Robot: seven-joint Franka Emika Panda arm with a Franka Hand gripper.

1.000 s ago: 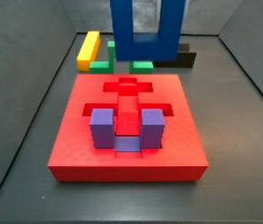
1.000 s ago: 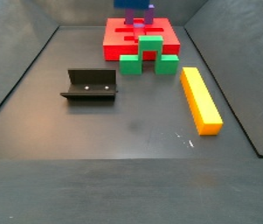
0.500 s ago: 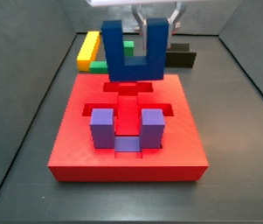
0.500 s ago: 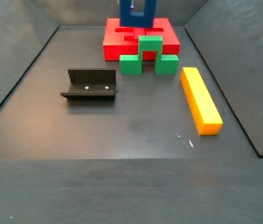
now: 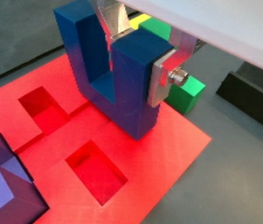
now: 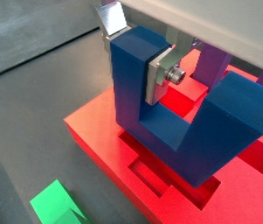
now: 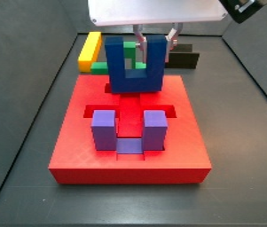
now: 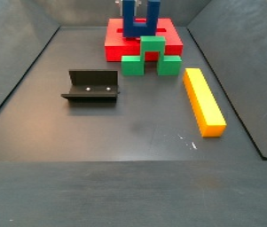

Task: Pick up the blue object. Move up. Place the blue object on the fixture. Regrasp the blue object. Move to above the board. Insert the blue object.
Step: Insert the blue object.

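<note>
Lowered onto board (image 7: 129, 142): blue object (image 7: 136, 64) | tool (image 5: 140, 48) gripping one prong | purple block (image 7: 129, 129) seated nearby

My pincer (image 5: 140, 39) is clamped on one prong of the blue object (image 5: 107, 74), a dark blue U-shaped block held upright, prongs up, its base low over the far recess of the board (image 7: 183, 146). The board is a big flat red slab (recesses cut into its top). The fixture (image 8: 91, 86), a dark L-shaped bracket, stands well apart on the floor.
</note>
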